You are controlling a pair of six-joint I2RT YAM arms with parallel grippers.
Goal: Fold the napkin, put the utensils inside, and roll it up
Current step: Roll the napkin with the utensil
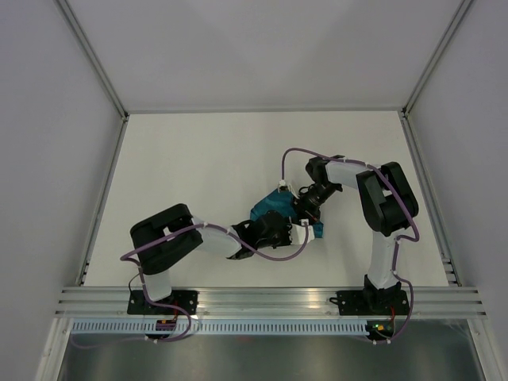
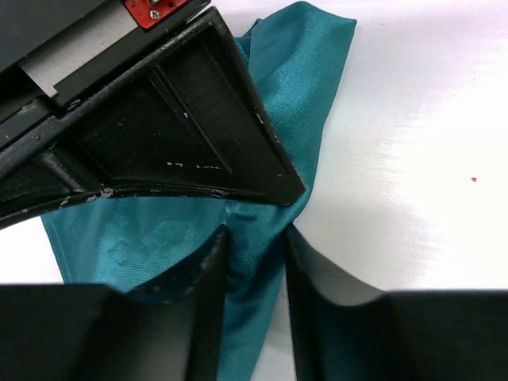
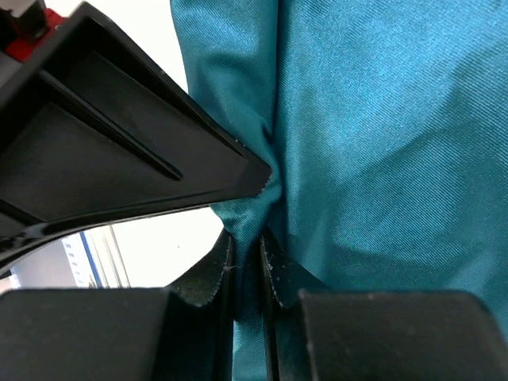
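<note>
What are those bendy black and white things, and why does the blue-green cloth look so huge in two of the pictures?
They are two robot arms, the left arm and the right arm, bolted to a white table. One picture looks down from above. The other two come from small cameras on each wrist, very close up, so the napkin fills them. The right pincer is pinching a fold of the napkin. The left pincer has cloth between its fingers, but I cannot tell whether it is squeezing.
</note>
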